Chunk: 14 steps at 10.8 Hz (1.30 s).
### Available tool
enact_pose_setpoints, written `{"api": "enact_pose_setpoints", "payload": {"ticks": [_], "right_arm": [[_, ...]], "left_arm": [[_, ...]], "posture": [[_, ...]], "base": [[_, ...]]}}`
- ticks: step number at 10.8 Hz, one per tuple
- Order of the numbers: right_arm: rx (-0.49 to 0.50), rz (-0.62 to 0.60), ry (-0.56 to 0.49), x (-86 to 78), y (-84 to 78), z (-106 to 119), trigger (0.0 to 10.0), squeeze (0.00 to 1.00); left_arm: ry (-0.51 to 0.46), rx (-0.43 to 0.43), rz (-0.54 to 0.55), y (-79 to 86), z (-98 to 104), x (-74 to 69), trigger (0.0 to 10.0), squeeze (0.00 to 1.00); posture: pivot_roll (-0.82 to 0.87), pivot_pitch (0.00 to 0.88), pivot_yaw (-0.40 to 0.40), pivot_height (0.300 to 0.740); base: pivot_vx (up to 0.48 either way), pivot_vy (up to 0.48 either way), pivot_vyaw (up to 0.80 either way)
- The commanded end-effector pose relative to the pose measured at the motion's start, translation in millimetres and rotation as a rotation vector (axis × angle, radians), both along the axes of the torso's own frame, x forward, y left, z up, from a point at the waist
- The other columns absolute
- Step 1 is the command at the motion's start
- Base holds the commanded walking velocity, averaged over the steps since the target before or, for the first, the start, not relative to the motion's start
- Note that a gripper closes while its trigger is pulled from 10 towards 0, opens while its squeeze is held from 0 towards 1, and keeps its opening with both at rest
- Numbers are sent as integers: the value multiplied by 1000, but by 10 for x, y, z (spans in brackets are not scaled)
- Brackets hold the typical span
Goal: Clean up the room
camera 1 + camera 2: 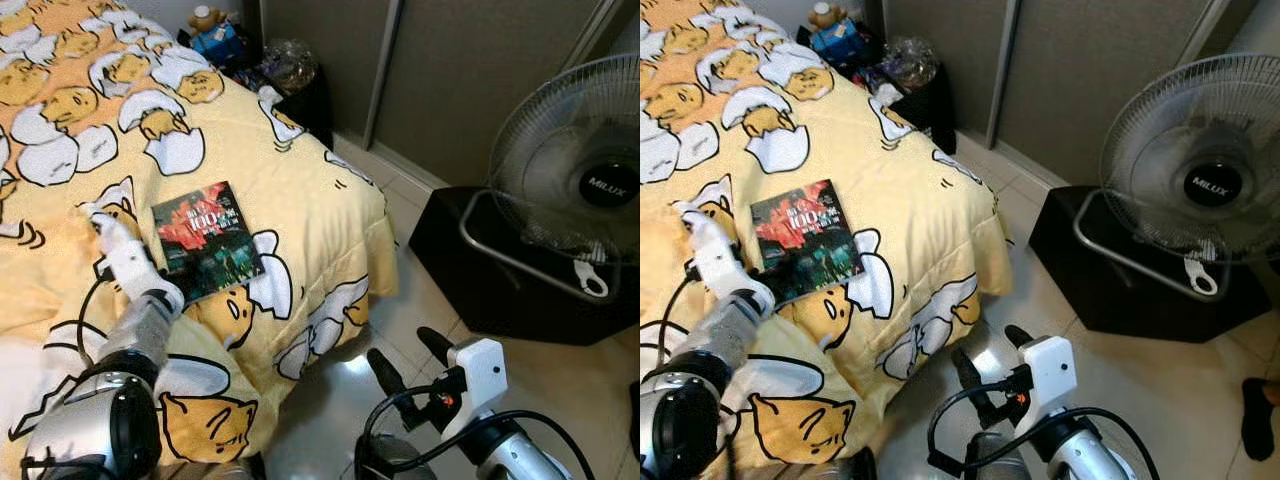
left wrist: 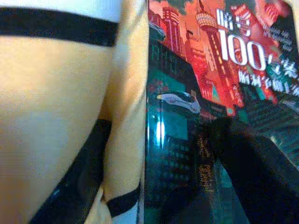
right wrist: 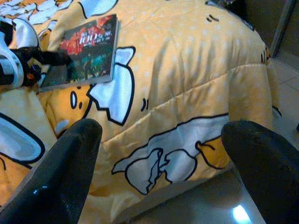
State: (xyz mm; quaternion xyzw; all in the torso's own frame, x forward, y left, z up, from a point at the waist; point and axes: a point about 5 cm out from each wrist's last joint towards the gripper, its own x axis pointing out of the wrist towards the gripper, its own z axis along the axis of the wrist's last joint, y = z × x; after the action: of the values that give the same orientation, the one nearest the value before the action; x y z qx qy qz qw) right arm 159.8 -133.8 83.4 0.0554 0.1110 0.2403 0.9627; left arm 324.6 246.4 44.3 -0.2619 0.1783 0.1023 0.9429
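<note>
A book [image 1: 205,240] with a red and green city cover lies flat on the yellow egg-print bedspread [image 1: 300,180], near the bed's corner. My left gripper [image 1: 160,262] is low at the book's left edge and open. In the left wrist view one black finger [image 2: 247,172] rests over the cover and the other finger [image 2: 79,186] is on the bedspread beside the book's edge. My right gripper [image 1: 410,358] hangs open above the tile floor beside the bed, holding nothing. Its wrist view faces the side of the bed, with the book [image 3: 86,51] farther back.
A fan [image 1: 575,170] stands on a black box [image 1: 500,270] on the floor to the right. Grey sliding doors [image 1: 450,80] line the back. Cluttered bags and a blue toy box [image 1: 215,40] sit past the bed. Tile floor [image 1: 420,310] runs between the bed and the box.
</note>
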Motion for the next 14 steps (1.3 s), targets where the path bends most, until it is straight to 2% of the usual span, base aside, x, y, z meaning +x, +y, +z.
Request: {"api": "enact_pose_setpoints", "payload": {"ticks": [1,3,4,5,6,7,8,10,13,14], "right_arm": [[8,-8,20,-16,-13,-13,10000,0],[9,-13,20,-14,-9,-6,10000,0],[10,-17,19,-14,-9,-4,10000,0],[9,-19,19,-14,-10,-6,10000,0],[10,-19,23,-16,-3,-19,10000,0],[11,-18,24,-15,3,-23,10000,0],[18,-5,27,-17,24,-32,10000,0],[18,0,27,-20,36,-34,10000,0],[17,-4,33,-40,46,-46,10000,0],[18,-8,35,-51,47,-53,10000,0]], "left_arm": [[37,-110,-91,-232,-123,-30,10000,0],[26,-118,-147,-295,-113,-14,10000,0],[21,-54,-141,-234,-75,2,10000,0],[24,102,-135,-135,-28,12,10000,0],[-28,464,-185,-40,105,41,10000,0],[-51,529,-218,-70,128,48,10000,0],[-44,458,-246,-181,36,11,10000,0],[-27,441,-245,-245,-64,-53,10000,0],[-81,390,-218,-282,-45,-59,10000,0],[-94,270,-195,-310,-67,-74,10000,0]], "posture": [[-253,199,-5,708],[-254,199,1,708],[-258,197,7,708],[-258,197,7,708],[-253,195,8,708],[-241,195,7,708],[-231,194,5,708],[-226,195,2,708],[-232,197,11,708],[-235,195,18,708]], "base": [[0,0,0],[0,0,0],[0,0,0],[0,0,0],[0,0,0],[0,0,0],[0,0,0],[0,0,0],[0,0,0],[0,0,0]]}}
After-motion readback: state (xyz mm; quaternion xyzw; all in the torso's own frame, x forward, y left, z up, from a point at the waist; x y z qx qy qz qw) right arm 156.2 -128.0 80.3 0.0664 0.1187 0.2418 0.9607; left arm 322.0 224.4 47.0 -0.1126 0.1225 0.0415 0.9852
